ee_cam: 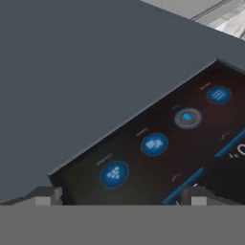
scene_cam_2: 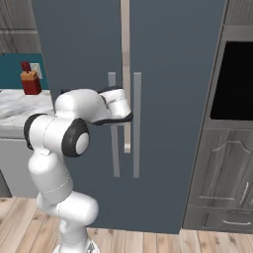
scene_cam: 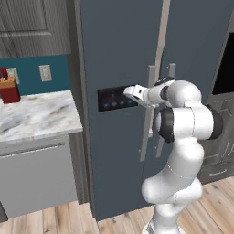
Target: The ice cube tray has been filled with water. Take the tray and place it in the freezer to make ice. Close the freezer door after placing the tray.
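Note:
The freezer door is the slate-blue left door of the fridge, and it lies flush with the plain door beside it. Its black panel carries blue lights, and its silver handle runs down its right edge. My gripper is open right in front of that panel, with nothing between its fingers. In the hand view the gripper has its tips spread wide over the panel and its round blue icons. The ice cube tray is out of view, and the freezer's inside is hidden behind the door.
A marble counter with a red box stands left of the fridge, above a grey front. Right of the fridge are a black wall oven and grey wood cabinets. Wooden floor lies below.

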Controlling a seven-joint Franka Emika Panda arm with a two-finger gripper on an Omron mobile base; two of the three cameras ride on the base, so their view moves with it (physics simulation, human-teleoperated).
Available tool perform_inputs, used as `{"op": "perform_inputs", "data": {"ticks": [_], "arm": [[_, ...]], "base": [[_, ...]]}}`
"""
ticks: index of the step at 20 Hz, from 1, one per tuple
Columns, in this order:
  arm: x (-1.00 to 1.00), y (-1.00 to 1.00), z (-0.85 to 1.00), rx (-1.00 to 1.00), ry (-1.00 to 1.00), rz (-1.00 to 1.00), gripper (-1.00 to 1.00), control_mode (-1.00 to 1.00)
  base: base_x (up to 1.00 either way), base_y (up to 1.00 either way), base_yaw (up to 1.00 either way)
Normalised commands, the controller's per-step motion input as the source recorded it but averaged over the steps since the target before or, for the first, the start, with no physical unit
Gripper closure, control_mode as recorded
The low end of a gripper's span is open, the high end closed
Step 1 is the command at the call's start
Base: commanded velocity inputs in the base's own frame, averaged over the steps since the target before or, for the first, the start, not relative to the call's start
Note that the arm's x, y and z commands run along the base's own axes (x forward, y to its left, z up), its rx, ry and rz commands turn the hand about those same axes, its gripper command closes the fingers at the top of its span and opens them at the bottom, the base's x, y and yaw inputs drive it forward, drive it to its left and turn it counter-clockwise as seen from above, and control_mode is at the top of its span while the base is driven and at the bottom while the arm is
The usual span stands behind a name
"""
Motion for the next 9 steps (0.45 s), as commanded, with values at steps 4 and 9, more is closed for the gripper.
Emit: {"op": "perform_inputs", "data": {"ticks": [4,9], "arm": [[0.61,0.28,-0.01,-0.01,0.25,0.21,-1.00,-1.00],[0.24,0.33,0.00,-0.07,0.28,0.11,-1.00,-1.00]], "base": [[0.00,0.00,0.00],[0.00,0.00,0.00]]}}
